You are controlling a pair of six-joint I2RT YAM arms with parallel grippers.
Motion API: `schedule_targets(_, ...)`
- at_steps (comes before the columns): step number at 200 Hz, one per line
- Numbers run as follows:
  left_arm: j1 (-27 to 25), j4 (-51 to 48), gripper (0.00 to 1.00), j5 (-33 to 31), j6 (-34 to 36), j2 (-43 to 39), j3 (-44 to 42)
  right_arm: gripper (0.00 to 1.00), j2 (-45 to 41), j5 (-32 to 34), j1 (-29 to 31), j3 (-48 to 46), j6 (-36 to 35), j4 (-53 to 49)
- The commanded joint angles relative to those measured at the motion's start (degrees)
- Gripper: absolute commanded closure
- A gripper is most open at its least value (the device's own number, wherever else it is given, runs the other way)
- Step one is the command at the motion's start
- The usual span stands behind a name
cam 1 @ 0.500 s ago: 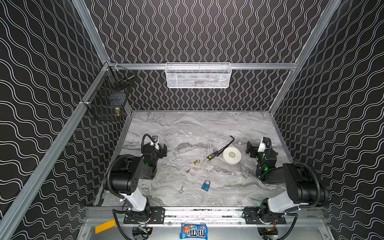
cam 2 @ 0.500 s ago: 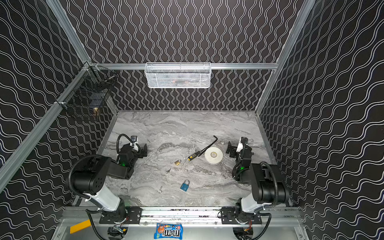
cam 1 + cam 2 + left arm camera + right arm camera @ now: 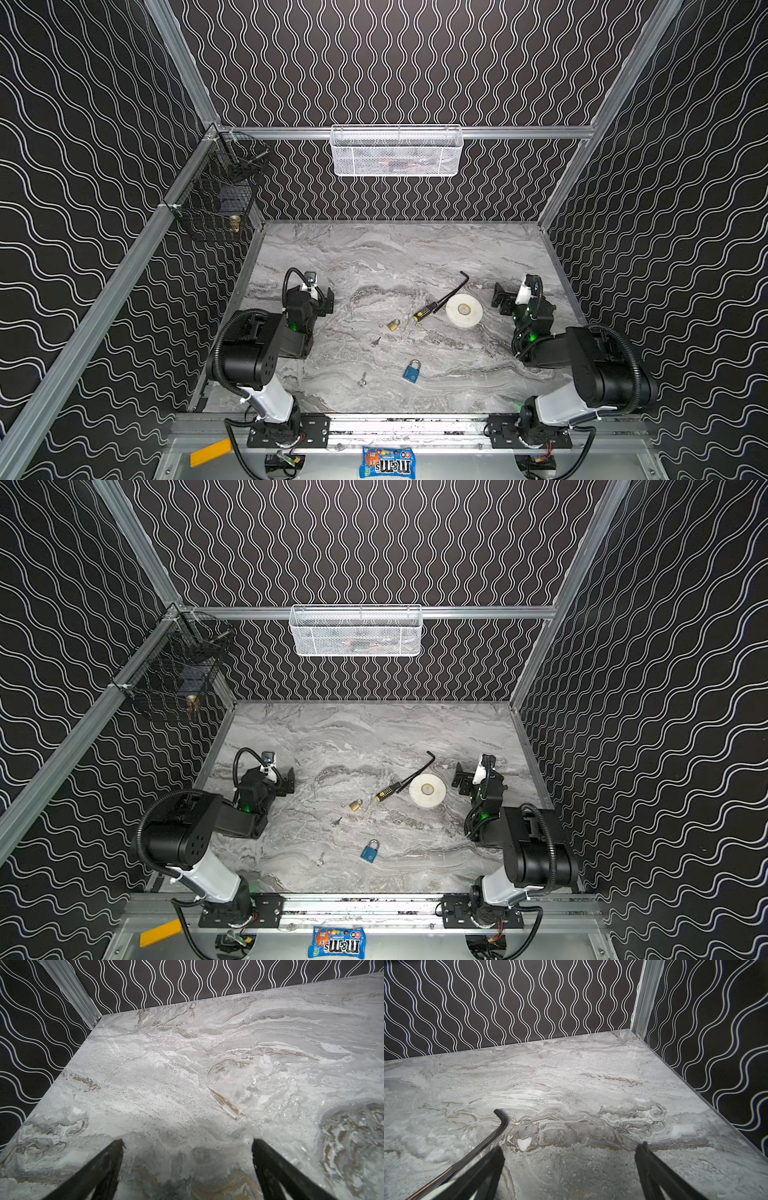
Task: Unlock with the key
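Judging by the layout, you were at the first step: your left tool [image 3: 326, 300] by the desk's [image 3: 374, 249] left edge and right tool [image 3: 500, 297] by its right both stood wide open, holding nothing. Next you needed a flat pinch on a key. One key [image 3: 376, 341] lay mid-desk near the brass padlock [image 3: 393, 324], another key [image 3: 363, 379] nearer the front edge by the blue padlock [image 3: 411, 371], well apart from both tools.

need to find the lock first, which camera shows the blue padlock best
Both top views: the blue padlock lies whole and unblocked on the marble table. Neither wrist view shows it.
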Motion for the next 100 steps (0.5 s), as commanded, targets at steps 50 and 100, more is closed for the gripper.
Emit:
schedule_targets(50, 0.03, 1.18, 0.01, 0.32, 1.3, -0.12, 0.26, 0.01, -0.15, -0.11, 0.01, -0.06, -0.6, 2.98)
schedule_targets(100, 0.11, 0.75, 0.01, 0.75, 1.22, -0.2, 0.41, 0.01, -0.16, -0.11, 0.01, -0.04, -0.6, 3.1)
